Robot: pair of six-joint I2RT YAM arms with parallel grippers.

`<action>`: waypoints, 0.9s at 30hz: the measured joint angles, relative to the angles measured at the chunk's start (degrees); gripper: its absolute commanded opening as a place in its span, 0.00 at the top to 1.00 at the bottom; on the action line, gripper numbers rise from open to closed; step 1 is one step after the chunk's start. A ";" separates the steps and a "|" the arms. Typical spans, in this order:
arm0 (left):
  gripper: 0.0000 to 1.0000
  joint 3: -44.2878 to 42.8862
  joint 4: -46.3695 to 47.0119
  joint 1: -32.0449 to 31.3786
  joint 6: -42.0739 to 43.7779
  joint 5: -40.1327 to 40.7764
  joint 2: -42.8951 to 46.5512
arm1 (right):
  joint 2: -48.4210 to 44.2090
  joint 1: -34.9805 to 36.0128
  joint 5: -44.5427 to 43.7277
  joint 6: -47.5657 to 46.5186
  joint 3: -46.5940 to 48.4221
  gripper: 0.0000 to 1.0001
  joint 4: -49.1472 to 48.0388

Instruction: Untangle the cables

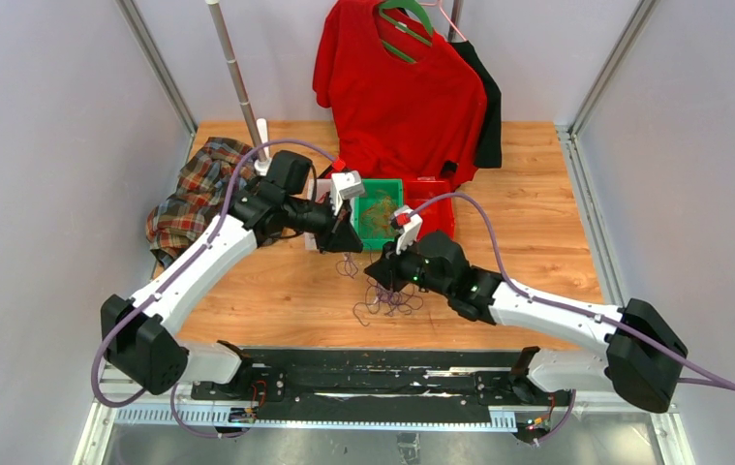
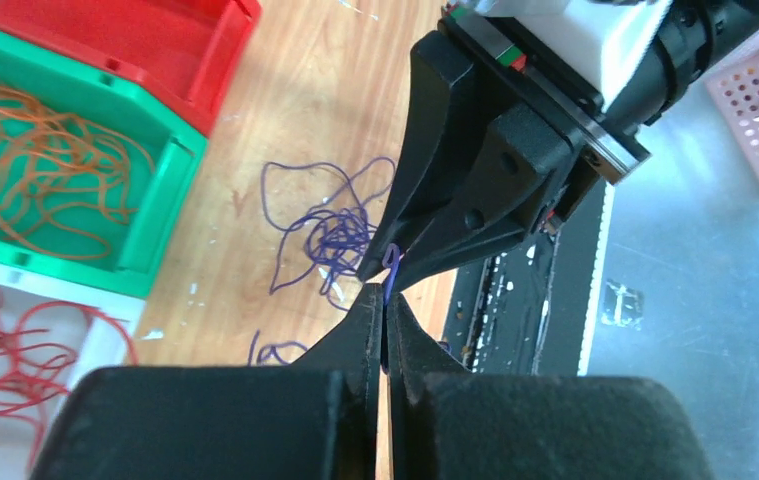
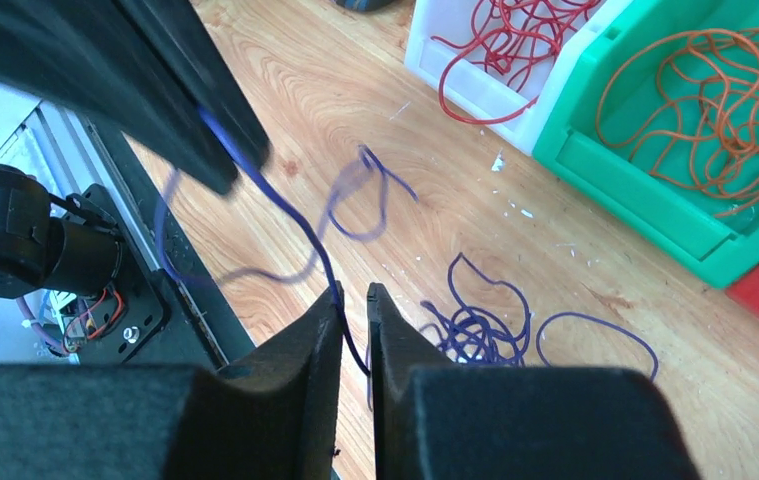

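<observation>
Item: cable untangling, purple lot; step in hand, drawing one strand free.

- Left hand [image 2: 385, 312]: pressed together, pinching the purple strand [image 3: 300, 225] at its tips.
- Right hand [image 3: 355, 297]: fingers almost closed, with the same strand running through the narrow slit between them. In the left wrist view its tips nip a small loop just beside the left hand's tips.
- Purple tangle [image 2: 333, 238]: a knotted clump with loose loops. It lies on the worktop [image 1: 537, 194] at mid-table, on the near side of the bins and under the two hands.
- Green bin [image 2: 160, 200]: holds orange cables [image 2: 25, 160].
- White bin [image 3: 425, 60]: holds red cables [image 3: 495, 40].
- Red bin [image 2: 155, 60]: beside the green one; its contents cannot be told.

Handling note (judgement): the two grips sit very close together, so little strand is available to work. One hand would best hold firm while the other slides or draws away along the strand. The pull should be slow and low, and should ease off if the whole clump lifts instead of letting one cable go. The strand is thin and springy and is likely to slip from a light pinch.
</observation>
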State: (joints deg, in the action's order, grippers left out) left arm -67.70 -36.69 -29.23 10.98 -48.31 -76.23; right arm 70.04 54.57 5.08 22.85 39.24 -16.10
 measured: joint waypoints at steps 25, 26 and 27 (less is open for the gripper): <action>0.99 -15.50 -12.90 0.28 5.51 1.86 8.37 | 3.52 0.07 -0.61 -5.20 -0.35 0.32 -16.96; 0.99 -16.28 -13.42 0.28 5.57 1.86 8.35 | 4.20 0.11 -0.35 -5.22 -0.26 0.32 -18.10; 0.99 -17.14 -13.84 0.28 5.68 1.90 8.35 | 4.87 0.37 -0.11 -5.25 -0.26 0.33 -19.28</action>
State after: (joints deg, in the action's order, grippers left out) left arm -84.84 -50.52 -28.95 16.67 -46.41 -67.88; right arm 74.91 54.94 4.97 17.61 38.98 -35.38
